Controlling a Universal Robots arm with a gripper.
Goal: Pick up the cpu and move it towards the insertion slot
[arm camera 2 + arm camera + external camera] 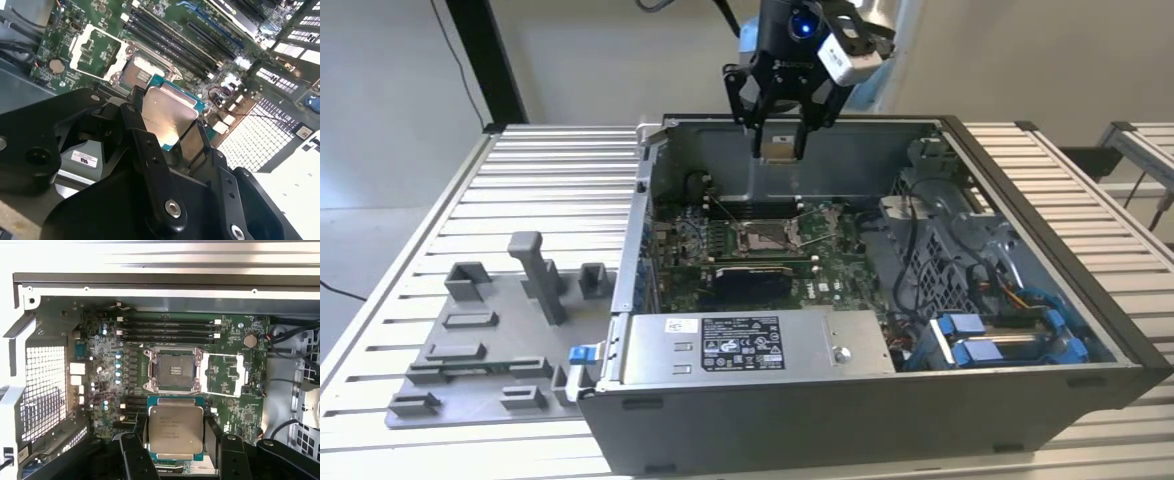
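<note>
My gripper (778, 140) hangs above the open computer case, shut on the cpu (778, 146), a small flat silvery square with a green edge. In both wrist views the cpu (176, 430) (167, 116) sits between the black fingers (136, 450) (145, 145). The insertion slot (765, 237) lies below on the green board, a square socket with a shiny frame and a brownish pin field (173, 371) (140, 72). Its metal lid (226, 372) is folded open beside it. The cpu is held well above the socket, a little off to one side of it.
A grey plastic tray (480, 340) with upright blocks lies on the slatted table at the exterior view's left. Inside the case are the power supply (747, 345), black memory slots (167, 329), cables and blue drive clips (1001, 340). Case walls (1121, 320) ring the board.
</note>
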